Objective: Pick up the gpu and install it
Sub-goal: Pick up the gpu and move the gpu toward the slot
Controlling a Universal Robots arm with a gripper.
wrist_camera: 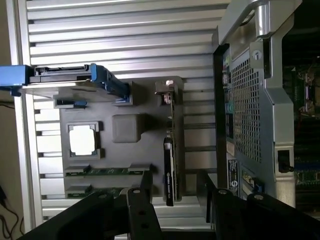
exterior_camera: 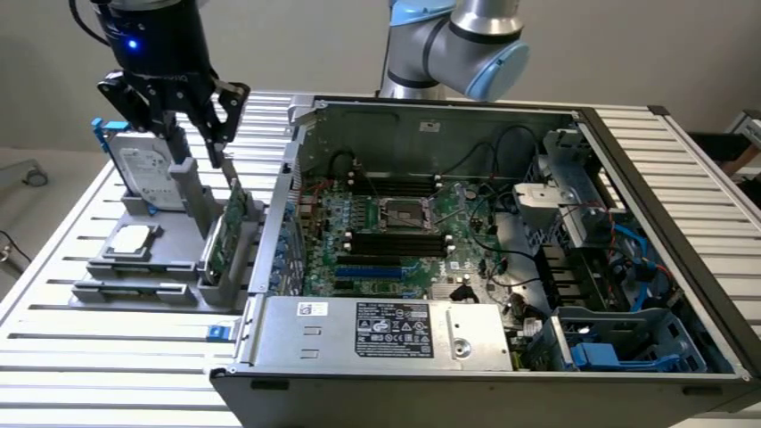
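The gpu [exterior_camera: 228, 234] stands on its thin edge in a slot of a grey holder [exterior_camera: 143, 290] on the bench [exterior_camera: 107, 357]. It is not in the computer. In the exterior view its green side shows. In the wrist view the gpu [wrist_camera: 169, 167] looks like a thin dark strip seen from above, with its silver end piece [wrist_camera: 165, 90] at one end.

The gripper [exterior_camera: 196, 138] hangs right over the gpu. Its jaws are spread wide and hold nothing. In the wrist view the gripper [wrist_camera: 175, 192] has one black finger [wrist_camera: 145, 192] lined up on each side of the card. There is a gap between each finger and the card. In the exterior view the finger tips are near the top edge of the card.

The same holder carries other parts. A hard drive [exterior_camera: 149, 169] in a blue frame stands up at the back, and a square silver chip [exterior_camera: 131, 239] lies flat in front of it. The wrist view also shows the hard drive [wrist_camera: 70, 82], the chip [wrist_camera: 82, 139] and thin green memory sticks [wrist_camera: 107, 171] lying in slots.

Just beside the holder, on the exterior view's right, is an open computer case [exterior_camera: 511, 116]. Inside it is a green board [exterior_camera: 393, 232] with black cables. A grey power box [exterior_camera: 380, 325] sits at its front. Part of the blue and silver robot arm [exterior_camera: 458, 40] shows behind the case.
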